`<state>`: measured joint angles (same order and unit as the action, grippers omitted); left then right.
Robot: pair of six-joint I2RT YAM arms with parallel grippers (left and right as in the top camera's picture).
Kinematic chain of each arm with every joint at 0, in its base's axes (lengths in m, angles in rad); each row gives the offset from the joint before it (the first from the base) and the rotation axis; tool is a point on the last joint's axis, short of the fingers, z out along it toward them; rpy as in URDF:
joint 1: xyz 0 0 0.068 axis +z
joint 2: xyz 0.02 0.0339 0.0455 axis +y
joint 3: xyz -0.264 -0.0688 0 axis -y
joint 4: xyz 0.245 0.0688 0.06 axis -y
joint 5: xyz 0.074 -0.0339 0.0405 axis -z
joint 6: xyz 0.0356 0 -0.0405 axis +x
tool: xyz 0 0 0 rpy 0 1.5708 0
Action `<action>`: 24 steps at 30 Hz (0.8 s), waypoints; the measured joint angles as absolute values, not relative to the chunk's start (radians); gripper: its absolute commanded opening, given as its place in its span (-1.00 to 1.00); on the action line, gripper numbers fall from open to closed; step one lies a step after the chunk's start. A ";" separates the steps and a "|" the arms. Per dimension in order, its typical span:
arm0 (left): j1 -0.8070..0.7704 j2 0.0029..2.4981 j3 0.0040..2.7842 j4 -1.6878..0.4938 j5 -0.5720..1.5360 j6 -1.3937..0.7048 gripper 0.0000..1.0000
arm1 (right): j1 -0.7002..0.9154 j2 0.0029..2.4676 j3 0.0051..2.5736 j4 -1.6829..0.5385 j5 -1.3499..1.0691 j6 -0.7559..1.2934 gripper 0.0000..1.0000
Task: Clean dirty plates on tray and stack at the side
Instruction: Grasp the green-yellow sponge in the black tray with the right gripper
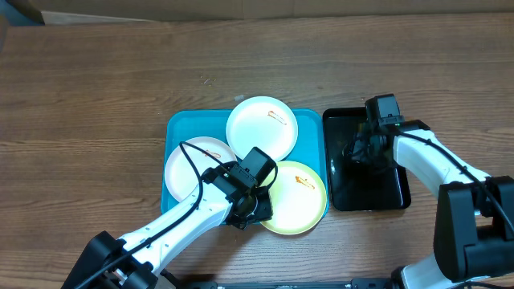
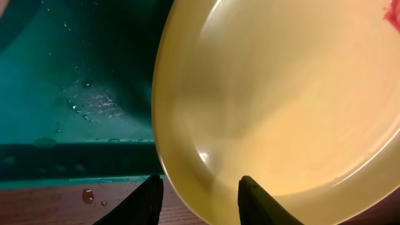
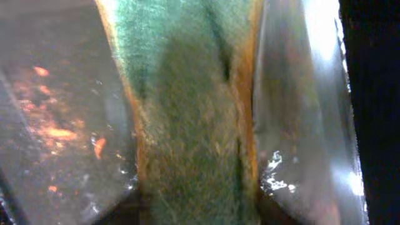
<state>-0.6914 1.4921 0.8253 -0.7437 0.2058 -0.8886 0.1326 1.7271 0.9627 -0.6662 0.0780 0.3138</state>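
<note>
Overhead, which plate is nearest a claw?
– The yellow-green plate (image 1: pixel 297 201), at the near right corner of the turquoise tray (image 1: pixel 178 124), overhanging its rim. The left claw (image 1: pixel 255 210) sits at its left edge, so the plate lies rightward from it.
– Is that claw gripping?
– No. Its fingers (image 2: pixel 152 201) stand moderately apart, with the rim between them.
– And the plate?
– Round, glossy, with one small orange-red smear. The right claw (image 1: pixel 359 151) is over the black tray (image 1: pixel 385 197), at a green sponge (image 3: pixel 194 125); its grip cannot be told.
</note>
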 measured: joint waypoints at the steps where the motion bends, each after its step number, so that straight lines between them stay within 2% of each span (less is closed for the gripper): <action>1: -0.691 1.493 0.825 -0.744 0.206 -0.889 -0.16 | 0.133 1.727 0.963 -0.681 0.075 0.313 -0.93; 4: -0.691 1.493 0.825 -0.744 0.205 -0.888 0.00 | 0.133 1.727 0.963 -0.751 0.047 0.314 -0.93; 7: -0.691 1.493 0.825 -0.744 0.206 -0.892 0.02 | 0.133 1.727 0.963 -0.823 0.016 0.314 -0.92; 8: -0.691 1.493 0.825 -0.744 0.206 -0.892 0.02 | 0.132 1.727 0.969 -0.858 0.008 0.313 -0.78; 9: -0.691 1.493 0.825 -0.744 0.206 -0.892 0.02 | 0.133 1.727 0.983 -0.902 0.001 0.314 -0.39; 11: -0.691 1.493 0.825 -0.744 0.206 -0.892 0.03 | 0.133 1.728 1.009 -0.965 -0.009 0.314 0.15; 13: -0.691 1.493 0.825 -0.744 0.206 -0.892 0.03 | 0.133 1.728 1.051 -1.014 -0.014 0.312 0.29; 16: -0.691 1.493 0.825 -0.744 0.206 -0.892 0.04 | 0.133 1.728 1.116 -1.027 -0.013 0.299 0.63; 24: -0.691 1.493 0.825 -0.747 0.206 -0.892 0.03 | 0.133 1.728 1.121 -0.959 0.024 0.269 0.61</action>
